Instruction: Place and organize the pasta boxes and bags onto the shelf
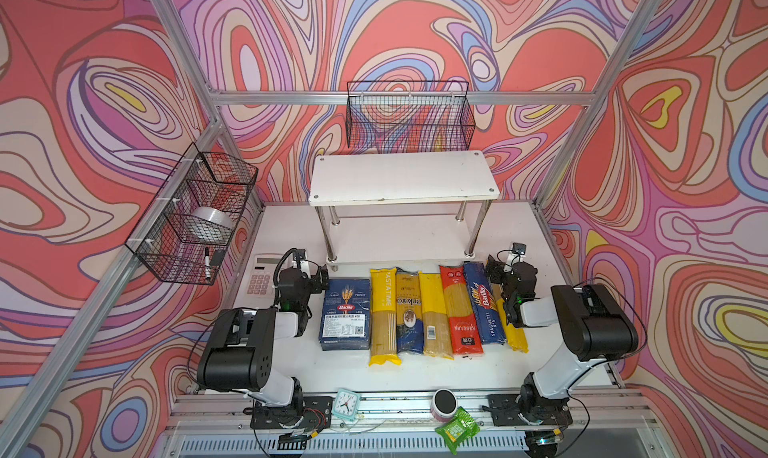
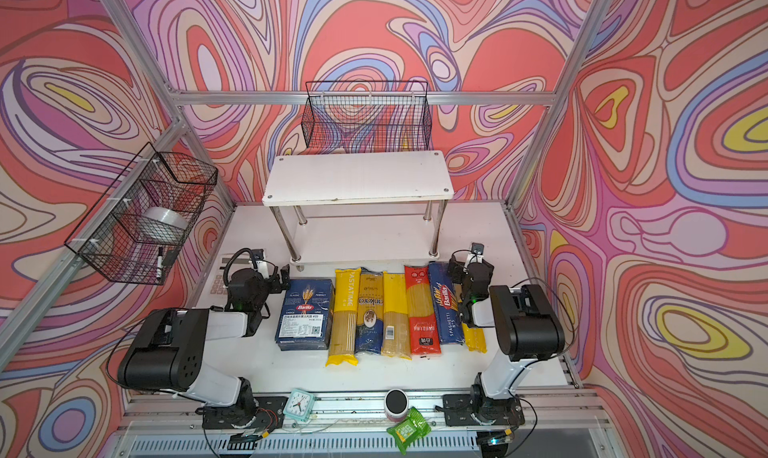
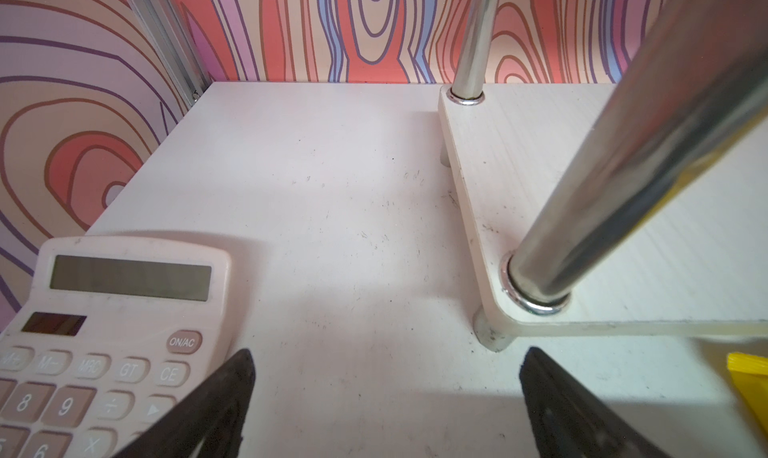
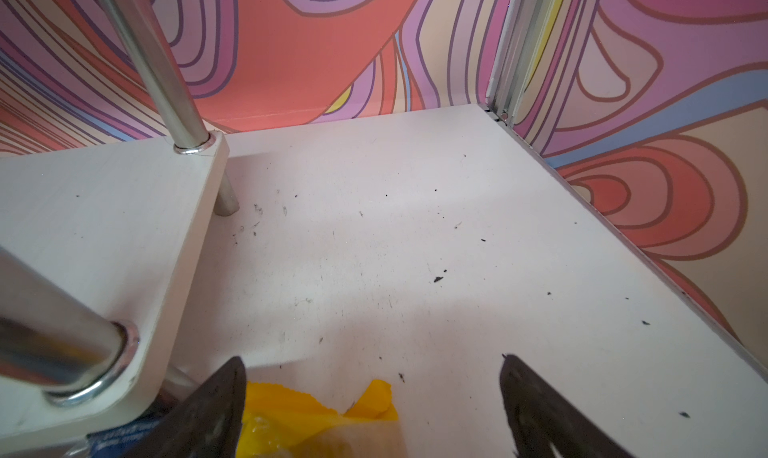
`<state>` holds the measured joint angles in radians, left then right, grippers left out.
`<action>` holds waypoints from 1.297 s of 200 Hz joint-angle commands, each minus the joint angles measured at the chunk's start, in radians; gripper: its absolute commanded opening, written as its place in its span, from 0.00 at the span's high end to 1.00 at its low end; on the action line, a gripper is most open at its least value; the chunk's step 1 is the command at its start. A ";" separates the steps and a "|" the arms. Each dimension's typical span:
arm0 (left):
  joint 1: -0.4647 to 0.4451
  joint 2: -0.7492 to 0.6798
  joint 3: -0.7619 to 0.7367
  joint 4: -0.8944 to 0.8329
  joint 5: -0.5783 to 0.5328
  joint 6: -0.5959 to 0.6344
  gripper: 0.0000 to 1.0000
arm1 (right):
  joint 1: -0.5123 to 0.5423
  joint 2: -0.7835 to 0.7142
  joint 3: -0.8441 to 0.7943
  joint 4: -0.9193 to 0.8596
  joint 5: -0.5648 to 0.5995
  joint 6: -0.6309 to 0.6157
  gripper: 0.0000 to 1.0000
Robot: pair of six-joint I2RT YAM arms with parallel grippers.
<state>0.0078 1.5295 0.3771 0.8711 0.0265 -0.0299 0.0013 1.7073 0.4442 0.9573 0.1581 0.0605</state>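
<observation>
Hovering at the front corners of the shelf (image 1: 403, 177), we hold both claws released and empty. The left claw (image 3: 386, 354) is over bare table (image 3: 332, 227) by the shelf's front-left leg, near the calculator (image 3: 116, 310). The right claw (image 4: 372, 358) is by the front-right leg, above the end of a yellow bag (image 4: 299, 414). We see the carton (image 1: 345, 310), bags (image 1: 384, 314) and spaghetti box (image 1: 482, 306) lying side by side on the table, just in front of the shelf.
</observation>
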 commanded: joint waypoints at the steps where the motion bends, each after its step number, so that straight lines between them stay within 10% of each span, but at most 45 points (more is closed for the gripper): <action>1: 0.004 0.006 0.001 0.007 0.004 0.007 0.00 | 0.006 0.001 0.012 0.017 0.005 -0.007 0.01; 117: -0.020 -0.340 0.221 -0.653 0.297 -0.124 0.00 | 0.138 -0.462 0.405 -1.195 -0.048 0.249 0.15; 196: -0.112 -0.664 0.012 -0.679 0.315 -0.105 0.00 | 0.368 -0.499 0.495 -1.619 -0.029 0.302 0.15; 259: -0.127 -0.640 0.016 -0.741 0.390 -0.067 0.00 | 0.438 -0.403 0.502 -1.687 -0.139 0.338 0.15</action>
<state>-0.1143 0.8680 0.3901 0.1707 0.3527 -0.1196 0.4210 1.2697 0.9447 -0.6849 0.0795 0.3733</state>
